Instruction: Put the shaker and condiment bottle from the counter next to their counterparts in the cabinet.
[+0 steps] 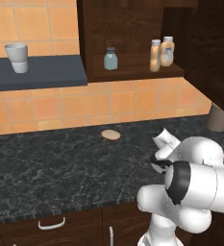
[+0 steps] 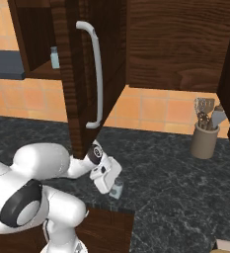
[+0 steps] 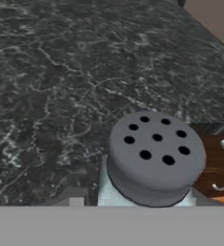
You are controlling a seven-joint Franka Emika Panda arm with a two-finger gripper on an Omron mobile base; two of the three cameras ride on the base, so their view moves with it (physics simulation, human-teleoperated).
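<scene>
On the black counter [image 1: 60, 163], close to its front edge, stands the pale blue-grey shaker [image 2: 119, 191]. My gripper [image 2: 112, 187] hangs right over it, pointing down. The hand view looks onto its grey holed cap [image 3: 155, 156]; one fingertip [image 3: 70, 197] stands a little apart from its body, so the jaws are open astride it. On the shelf of the brown cabinet [image 1: 128, 29] are the matching shaker [image 1: 110, 58] and, further right, the slim condiment bottle [image 1: 155, 55] touching the wider orange bottle [image 1: 167, 50].
The cabinet's open door [image 2: 94, 74], with a white handle, hangs just above and behind my hand. A utensil holder [image 2: 204, 133] stands on the counter at the right. A flat tan disc [image 1: 110, 135] lies mid-counter. A whitish cup [image 1: 17, 57] sits on the grey-blue wall shelf.
</scene>
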